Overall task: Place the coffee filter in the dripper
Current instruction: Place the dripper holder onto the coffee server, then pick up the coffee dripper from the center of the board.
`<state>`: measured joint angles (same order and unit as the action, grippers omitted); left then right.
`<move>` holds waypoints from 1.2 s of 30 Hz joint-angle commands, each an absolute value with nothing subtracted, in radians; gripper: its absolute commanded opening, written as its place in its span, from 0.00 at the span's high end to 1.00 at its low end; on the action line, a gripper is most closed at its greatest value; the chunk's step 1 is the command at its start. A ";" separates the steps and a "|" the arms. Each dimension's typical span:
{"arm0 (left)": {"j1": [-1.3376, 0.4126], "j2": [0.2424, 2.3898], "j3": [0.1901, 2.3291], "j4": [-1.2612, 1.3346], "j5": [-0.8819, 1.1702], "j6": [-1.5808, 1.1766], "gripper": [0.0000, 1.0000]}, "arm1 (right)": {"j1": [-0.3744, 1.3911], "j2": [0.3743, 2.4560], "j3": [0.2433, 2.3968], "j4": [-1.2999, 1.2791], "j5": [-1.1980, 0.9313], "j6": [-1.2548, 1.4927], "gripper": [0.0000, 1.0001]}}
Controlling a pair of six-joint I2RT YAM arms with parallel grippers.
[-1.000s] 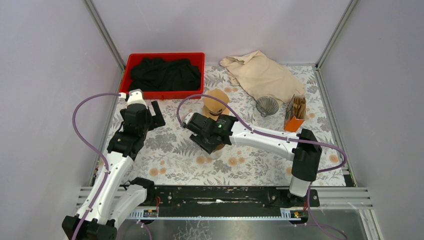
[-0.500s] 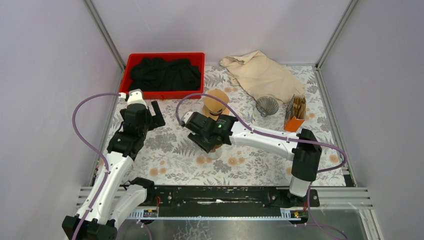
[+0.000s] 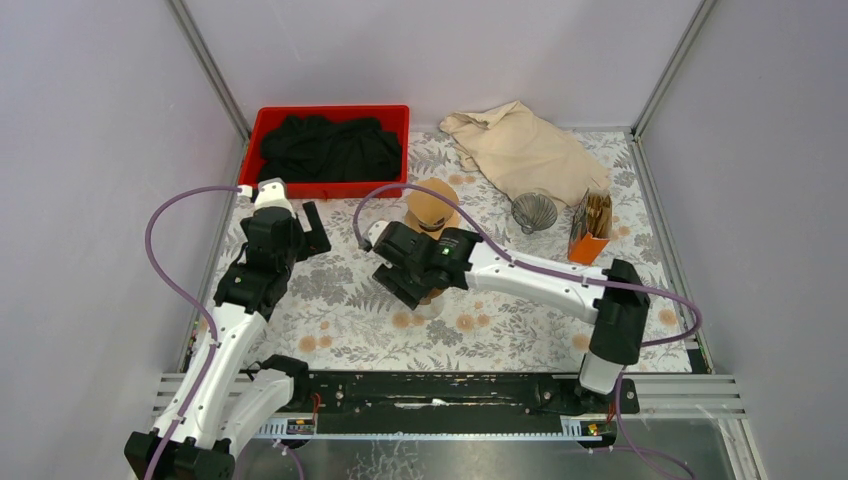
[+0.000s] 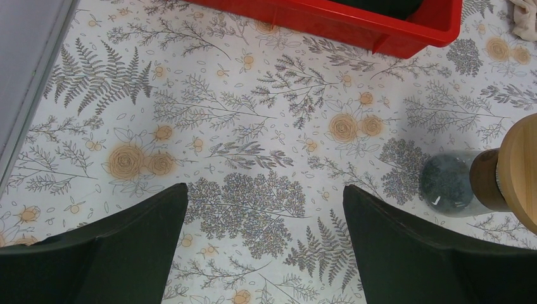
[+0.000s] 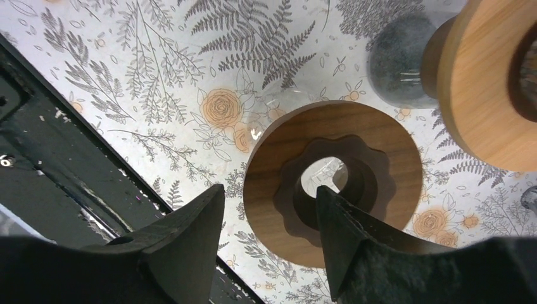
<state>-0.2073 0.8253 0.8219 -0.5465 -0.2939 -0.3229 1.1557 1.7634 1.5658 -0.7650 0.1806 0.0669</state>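
Observation:
Brown paper coffee filters (image 3: 596,213) stand in an orange holder (image 3: 588,244) at the right. A wire cone dripper (image 3: 534,211) sits just left of it. My right gripper (image 3: 418,290) is open and empty above a dark wooden ring (image 5: 332,183) on a clear glass vessel. In the right wrist view the gripper (image 5: 269,206) straddles the ring's left rim, one finger over the ring's hole, the other off its edge. My left gripper (image 3: 310,232) is open and empty over bare tablecloth; the left wrist view (image 4: 266,202) shows only floral cloth between its fingers.
A light wooden disc on a stand (image 3: 432,203) rises just behind the right gripper and shows in the right wrist view (image 5: 491,82). A red bin (image 3: 330,182) of black cloth stands at the back left. A beige cloth (image 3: 525,150) lies at the back right.
My right gripper has shifted slightly left over the dark wooden ring, and its elbow has swung a little to the right. The left arm has not moved.

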 commanded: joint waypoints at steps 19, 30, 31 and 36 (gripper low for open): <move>-0.199 0.819 0.822 -0.500 -0.268 -0.325 0.00 | 0.865 1.387 1.453 -0.759 0.389 0.076 0.27; -0.199 0.813 0.821 -0.500 -0.254 -0.322 0.00 | 0.565 1.417 1.325 -0.595 0.353 0.083 0.28; -0.199 0.814 0.821 -0.499 -0.252 -0.322 0.00 | 0.540 1.424 1.309 -0.572 0.338 0.086 0.28; -0.197 0.816 0.821 -0.500 -0.244 -0.322 0.00 | 0.449 1.482 1.274 -0.482 0.256 0.087 0.31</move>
